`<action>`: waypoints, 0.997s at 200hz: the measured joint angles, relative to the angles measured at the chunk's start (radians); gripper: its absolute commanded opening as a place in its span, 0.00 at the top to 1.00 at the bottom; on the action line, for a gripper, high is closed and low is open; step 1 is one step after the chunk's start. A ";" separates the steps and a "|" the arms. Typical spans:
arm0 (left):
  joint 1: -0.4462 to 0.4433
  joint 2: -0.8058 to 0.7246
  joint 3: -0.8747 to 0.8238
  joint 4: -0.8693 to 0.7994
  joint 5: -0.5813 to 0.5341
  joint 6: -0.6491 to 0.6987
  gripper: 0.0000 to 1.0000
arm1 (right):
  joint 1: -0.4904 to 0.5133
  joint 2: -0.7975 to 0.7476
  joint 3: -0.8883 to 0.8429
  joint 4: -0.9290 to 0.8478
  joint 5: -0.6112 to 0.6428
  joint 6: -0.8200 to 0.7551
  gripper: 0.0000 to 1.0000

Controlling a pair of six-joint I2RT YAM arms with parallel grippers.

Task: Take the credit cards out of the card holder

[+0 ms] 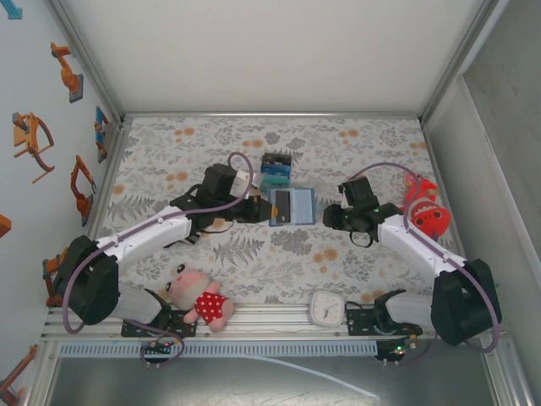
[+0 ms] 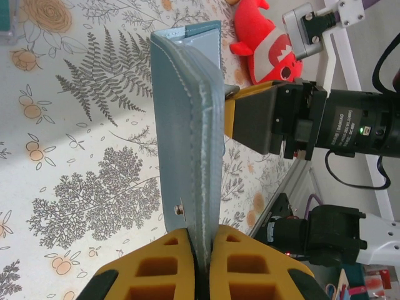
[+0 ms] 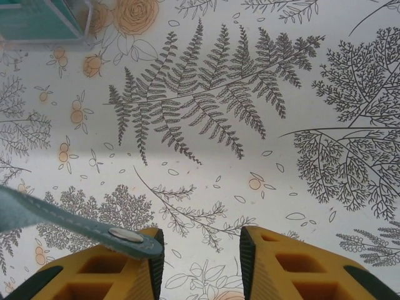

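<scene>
Left gripper is closed tight on the near edge of the card holder, which reaches away from it. At the far edge the right gripper has its jaws partly apart, with the snap tab lying on one finger.

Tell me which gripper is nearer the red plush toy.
Right. The right gripper lies left of the red plush toy; the left gripper is beyond the card holder, farther left.

Steel-blue card holder: bifold, spread open mid-table, stitched edges, snap stud. Dark credit card sits in left panel.
</scene>
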 measured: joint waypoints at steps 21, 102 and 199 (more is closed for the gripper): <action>0.002 0.002 -0.015 0.016 0.009 -0.005 1.00 | -0.026 0.005 -0.006 0.009 -0.014 -0.003 0.67; 0.019 0.094 -0.058 0.052 0.027 -0.007 1.00 | -0.103 -0.089 -0.017 -0.011 -0.023 -0.006 0.73; 0.019 0.273 -0.058 0.156 0.097 -0.043 1.00 | -0.063 -0.158 0.010 -0.026 -0.126 0.040 0.64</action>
